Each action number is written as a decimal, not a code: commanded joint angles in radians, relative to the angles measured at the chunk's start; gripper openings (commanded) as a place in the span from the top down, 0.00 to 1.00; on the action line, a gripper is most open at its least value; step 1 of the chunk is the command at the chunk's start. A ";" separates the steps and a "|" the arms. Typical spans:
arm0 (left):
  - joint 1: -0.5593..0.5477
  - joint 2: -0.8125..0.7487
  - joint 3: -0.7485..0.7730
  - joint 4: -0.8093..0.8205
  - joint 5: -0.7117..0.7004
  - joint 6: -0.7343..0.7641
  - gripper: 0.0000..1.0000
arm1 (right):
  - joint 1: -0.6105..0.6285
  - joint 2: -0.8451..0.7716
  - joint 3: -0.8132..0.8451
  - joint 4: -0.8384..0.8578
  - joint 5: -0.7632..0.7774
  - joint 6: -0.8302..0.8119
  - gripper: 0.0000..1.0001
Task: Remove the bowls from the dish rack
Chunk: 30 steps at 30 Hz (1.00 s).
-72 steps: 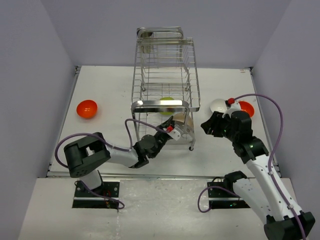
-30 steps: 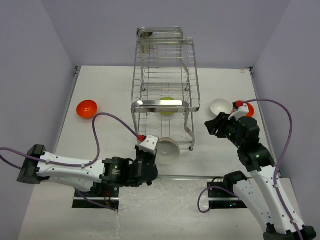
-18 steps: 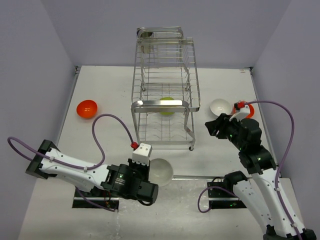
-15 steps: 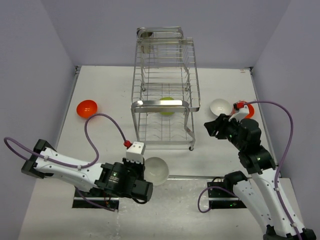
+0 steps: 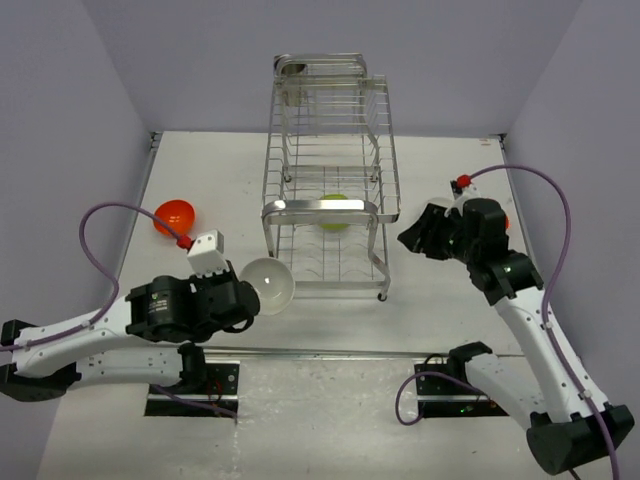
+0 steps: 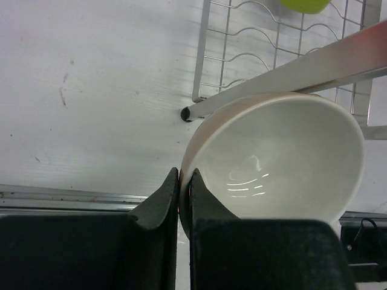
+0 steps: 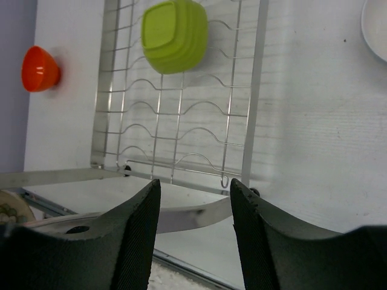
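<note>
My left gripper point(image 5: 247, 293) point(image 6: 185, 181) is shut on the rim of a beige bowl point(image 5: 268, 285) point(image 6: 278, 157), one finger inside and one outside. It holds the bowl above the table, left of the front corner of the dish rack point(image 5: 330, 180) point(image 6: 302, 69). A lime-green bowl point(image 5: 335, 210) point(image 7: 175, 35) lies upside down on the rack's lower wire shelf point(image 7: 181, 121). An orange bowl point(image 5: 174, 216) point(image 7: 40, 68) sits on the table at the left. My right gripper point(image 5: 410, 238) point(image 7: 193, 184) hangs open and empty to the right of the rack, level with its front rim.
The edge of a white bowl point(image 7: 376, 27) shows on the table to the right of the rack; in the top view my right arm point(image 5: 480, 240) covers it. A metal cup point(image 5: 292, 72) sits at the rack's top. The table's near edge point(image 5: 330, 352) runs just in front of the rack.
My left arm has swung left and away from the table's near edge, carrying the beige bowl. My right arm has moved in toward the rack and now covers the white bowl.
</note>
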 commanded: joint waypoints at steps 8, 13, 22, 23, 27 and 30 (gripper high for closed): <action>0.164 -0.067 0.137 0.018 0.099 0.176 1.00 | 0.003 0.148 0.355 -0.256 0.010 0.031 0.50; 0.260 -0.121 0.154 0.018 0.156 0.270 1.00 | 0.004 0.167 0.377 -0.292 0.019 0.021 0.50; 0.412 -0.129 0.093 0.018 0.184 0.293 1.00 | 0.003 0.210 0.451 -0.317 0.006 -0.008 0.50; 0.412 -0.107 0.091 0.018 0.172 0.285 1.00 | 0.003 0.217 0.461 -0.322 0.009 -0.016 0.50; 0.438 -0.009 0.088 0.020 0.110 0.265 1.00 | 0.003 0.242 0.507 -0.343 0.012 -0.071 0.50; 0.574 0.058 0.064 0.090 0.150 0.363 1.00 | 0.003 0.251 0.504 -0.348 0.018 -0.094 0.50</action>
